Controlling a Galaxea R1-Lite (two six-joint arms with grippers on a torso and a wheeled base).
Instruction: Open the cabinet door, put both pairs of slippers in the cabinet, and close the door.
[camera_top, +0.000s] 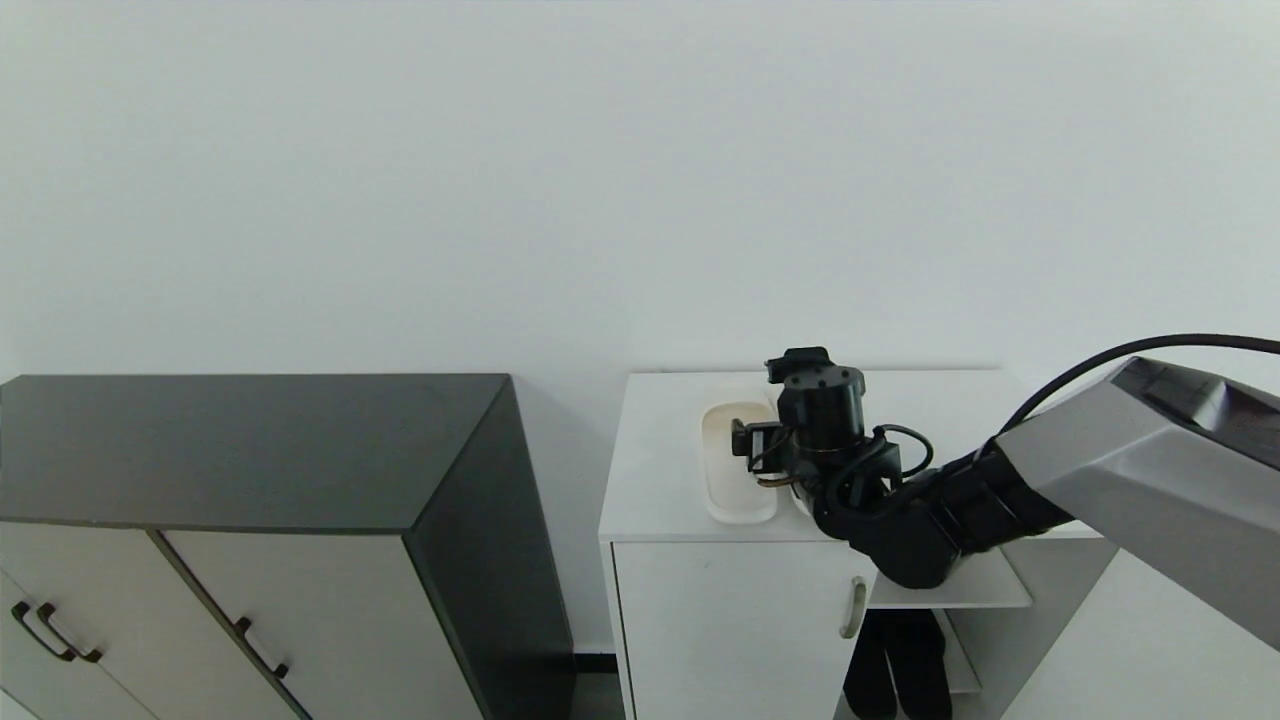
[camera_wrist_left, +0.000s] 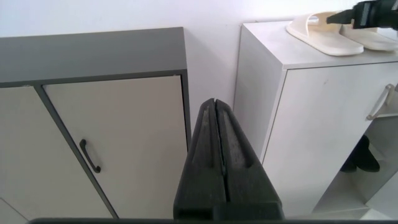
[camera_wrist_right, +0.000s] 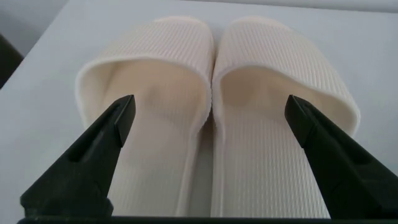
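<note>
Nearest, the left gripper is held low in front of the furniture, its fingers pressed together on nothing. Beyond it stands the white cabinet, whose right-hand compartment is seen open. A black pair of slippers is already stowed low inside, so about half of the putting-in is judged done. Whether the panel with the handle is the door in question cannot be told.

Farther back, the cream slippers are left on the cabinet top, side by side and touching. Their long axes run front to back, and the toes appear turned towards the wall. The right gripper is held over them, spread wide to either side of the pair, which is not yet gripped. Grasping, stowing and closing the door remain.
</note>
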